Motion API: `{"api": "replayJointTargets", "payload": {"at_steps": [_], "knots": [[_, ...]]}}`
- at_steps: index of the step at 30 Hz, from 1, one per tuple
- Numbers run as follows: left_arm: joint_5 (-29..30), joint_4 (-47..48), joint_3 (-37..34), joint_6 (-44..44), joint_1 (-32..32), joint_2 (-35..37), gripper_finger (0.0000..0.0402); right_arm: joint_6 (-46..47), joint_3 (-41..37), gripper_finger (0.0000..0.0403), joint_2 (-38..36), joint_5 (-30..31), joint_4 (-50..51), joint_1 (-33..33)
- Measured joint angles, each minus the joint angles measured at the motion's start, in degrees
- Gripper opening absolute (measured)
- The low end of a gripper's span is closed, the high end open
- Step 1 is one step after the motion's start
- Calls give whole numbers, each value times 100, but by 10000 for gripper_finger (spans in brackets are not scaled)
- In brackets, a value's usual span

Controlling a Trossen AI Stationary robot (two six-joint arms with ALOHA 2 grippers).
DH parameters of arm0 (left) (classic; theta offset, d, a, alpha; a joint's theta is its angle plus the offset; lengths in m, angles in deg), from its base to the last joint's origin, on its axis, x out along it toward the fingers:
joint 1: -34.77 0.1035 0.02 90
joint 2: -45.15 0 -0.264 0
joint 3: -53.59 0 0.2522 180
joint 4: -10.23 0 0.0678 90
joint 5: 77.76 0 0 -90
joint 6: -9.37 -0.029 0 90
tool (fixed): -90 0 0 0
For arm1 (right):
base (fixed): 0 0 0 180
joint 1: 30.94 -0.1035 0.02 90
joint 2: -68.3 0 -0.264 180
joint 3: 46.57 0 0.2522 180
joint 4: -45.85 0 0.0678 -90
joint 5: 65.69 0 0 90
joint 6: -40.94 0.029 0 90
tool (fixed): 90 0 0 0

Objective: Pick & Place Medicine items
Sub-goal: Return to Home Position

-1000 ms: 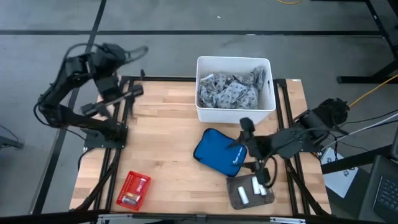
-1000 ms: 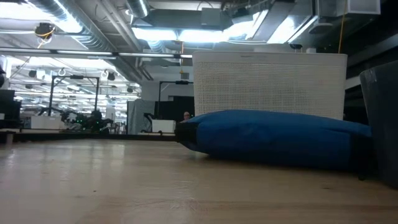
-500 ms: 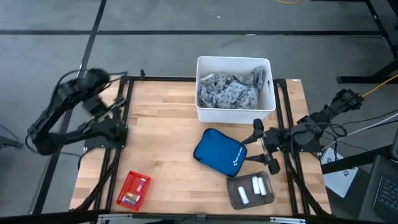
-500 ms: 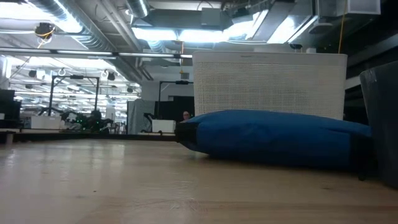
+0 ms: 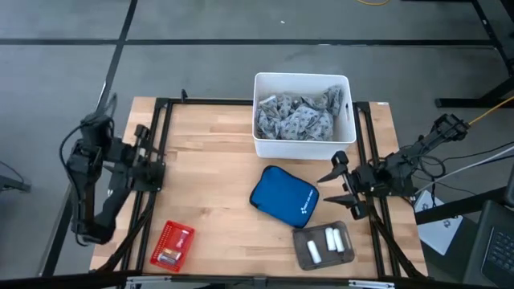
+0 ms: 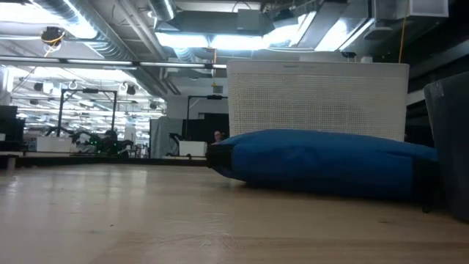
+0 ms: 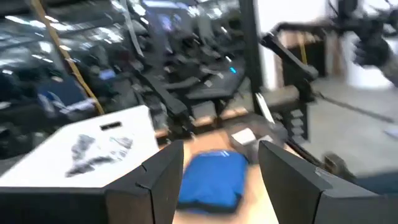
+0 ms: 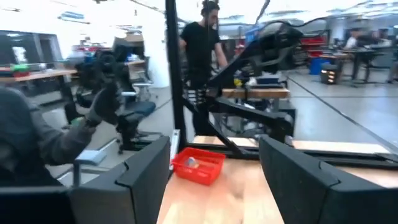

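Three white cylinder-shaped medicine items (image 5: 328,242) lie in a grey tray (image 5: 305,254) at the table's near right. A red basket (image 5: 171,245) holding a few small bits sits at the near left and also shows in the right wrist view as the red basket (image 8: 198,165). My right gripper (image 5: 334,186) is open, off the table's surface, pointing left between the tray and the white bin, right of the blue pouch. My left gripper (image 5: 149,152) is open at the table's left edge, pointing right. Both touch nothing.
A white bin (image 5: 303,116) of grey patterned cloth stands at the far middle. A blue pouch (image 5: 284,198) lies flat at the centre, beside the tray. Bare wood stretches across the left half. People show in the room beyond, one standing (image 8: 204,43).
My right gripper has drawn back from over the grey tray, moving toward the table's far and right side, and now points left. My left arm has swung from high over the far left corner down and nearward, folding at the table's left edge.
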Motion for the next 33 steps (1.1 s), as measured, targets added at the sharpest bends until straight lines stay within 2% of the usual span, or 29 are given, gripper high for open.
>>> {"api": "replayJointTargets", "payload": {"at_steps": [3,8,15,18,19,21,22,24,25,26,28,30,33], "knots": [[-422,-312,-11,441,573,24,205,-205,5,249,120,-392,-91,0],[-431,-378,27,860,879,24,205,-442,5,249,61,-622,-406,0],[-437,-994,97,941,-75,30,205,-482,5,249,80,-681,-403,0],[-450,-1090,92,1326,-739,42,205,-358,5,249,81,-681,-377,0],[-293,-1074,92,1549,-911,42,205,-310,5,249,81,-681,-356,0],[632,-1028,93,1871,-1179,65,205,-265,5,249,84,-681,-293,0],[1470,-945,91,1859,-1293,125,205,-265,5,249,84,-679,-295,0],[3553,-802,60,1727,-1434,336,205,-265,5,249,84,-620,-331,0],[4258,-993,-41,1827,-1437,483,205,-247,5,249,84,-553,-331,0],[4511,-1434,-216,2125,-1416,668,205,-218,5,249,84,-479,-330,0],[4467,-2739,-687,2973,-1400,1224,205,-118,5,249,84,-316,-331,0],[5031,-3719,-1171,3656,-1403,1786,205,-134,5,249,84,-68,-388,0],[5536,-4169,-1538,4150,-1357,1650,205,-400,9,249,90,514,-552,-34]]}}
